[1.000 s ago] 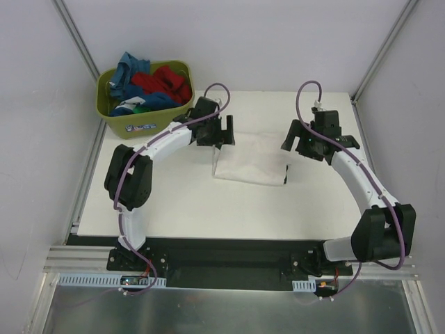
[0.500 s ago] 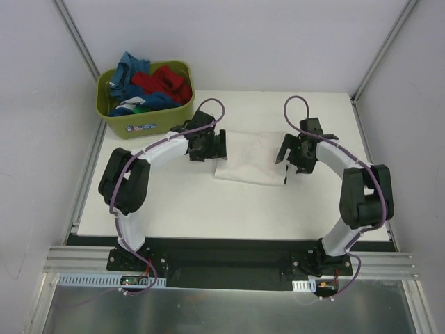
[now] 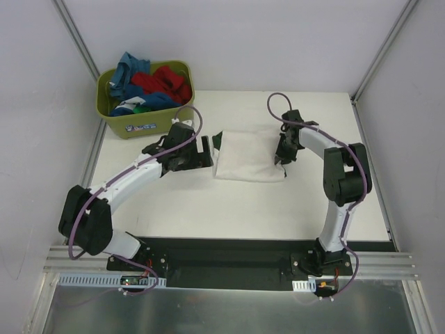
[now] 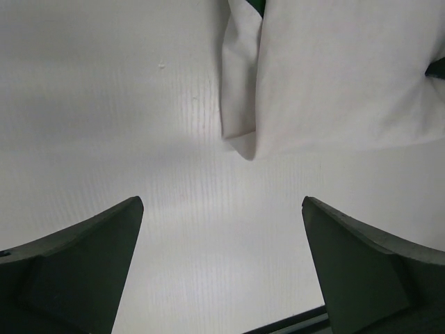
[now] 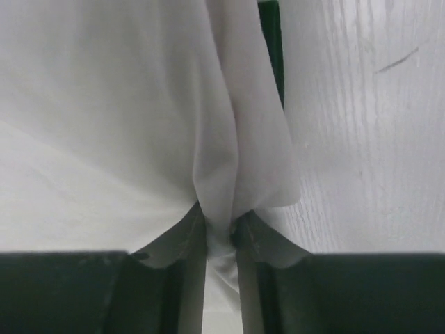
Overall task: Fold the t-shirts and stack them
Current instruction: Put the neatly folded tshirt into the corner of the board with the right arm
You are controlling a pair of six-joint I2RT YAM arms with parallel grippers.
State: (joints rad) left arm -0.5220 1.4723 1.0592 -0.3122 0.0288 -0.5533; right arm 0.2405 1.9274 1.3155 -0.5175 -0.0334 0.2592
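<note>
White surface [image 3: 174, 209]; olive tub [image 3: 139, 126] at its far-left corner, holding crumpled blue, red and green t-shirts [image 3: 161, 83]; folded cream t-shirt [image 3: 250, 156] at centre; right claw [image 3: 284, 154] pinching its right edge; left claw [image 3: 206, 153] spread wide, empty, just beside its left edge.

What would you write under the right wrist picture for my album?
The right hand pinches the edge of the cream t-shirt lying on the white table.

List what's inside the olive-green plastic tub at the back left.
The olive-green plastic tub holds a crumpled heap: blue cloth shirts, red cloth shirts, a glimpse of green cloth. Anything beneath the heap, and the tub's floor, is covered.
</note>
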